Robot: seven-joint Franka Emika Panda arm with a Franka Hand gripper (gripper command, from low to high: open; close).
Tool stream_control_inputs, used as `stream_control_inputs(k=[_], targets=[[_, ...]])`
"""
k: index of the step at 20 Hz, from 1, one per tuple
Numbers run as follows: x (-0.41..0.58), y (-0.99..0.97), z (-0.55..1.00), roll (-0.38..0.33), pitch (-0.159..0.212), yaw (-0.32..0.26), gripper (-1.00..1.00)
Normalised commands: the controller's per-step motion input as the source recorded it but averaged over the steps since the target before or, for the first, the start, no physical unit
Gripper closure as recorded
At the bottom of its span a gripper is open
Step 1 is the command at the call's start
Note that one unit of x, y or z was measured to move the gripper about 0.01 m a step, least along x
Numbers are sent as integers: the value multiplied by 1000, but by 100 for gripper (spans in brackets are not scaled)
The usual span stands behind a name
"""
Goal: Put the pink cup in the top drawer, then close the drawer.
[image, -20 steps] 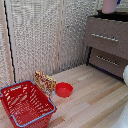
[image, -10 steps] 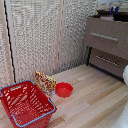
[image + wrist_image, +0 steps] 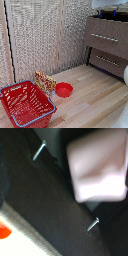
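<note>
up at the far right of the exterior view stands the storage unit (image 3: 107, 42), a dark brown chest against the pale slatted wall. its highest section (image 3: 106, 31) juts out towards the room past the drawer below it, so it stands pulled open; a long silver bar handle (image 3: 104, 37) runs across its front. the lower drawer (image 3: 107, 62) carries a like handle and sits further back.

above the open drawer, at the top edge of that view, hangs the white end of the arm, and beneath it the pincer (image 3: 110, 13), of which only two short dark fingers with blue tips (image 3: 114, 12) show, pointing down over the drawer. they are too small there to judge how wide they stand, and the wrist view shows no fingers plainly, but the pincer is parted and has hold of nothing.

on the light wooden floor at the near left sits a red plastic basket (image 3: 26, 103). just to its right, a little further off, leans a small printed packet (image 3: 45, 82), and beside that lies a shallow red bowl (image 3: 64, 89).

the pink recepticle (image 3: 98, 165) shows only in the wrist view, a blurred pale pink shape close to the camera over a dark brown surface with two screws (image 3: 93, 224).
</note>
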Motion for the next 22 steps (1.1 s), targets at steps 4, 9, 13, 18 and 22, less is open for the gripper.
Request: stream_control_inputs(k=[4, 9, 13, 18, 22], targets=[[-154, 136, 195, -186, 62, 175, -100], [-223, 151, 288, -234, 80, 143, -100], [-302, 56, 236, -316, 68, 131, -100], [-350, 12, 89, -367, 57, 119, -100], [-371, 5, 1, -375, 56, 118, -100]])
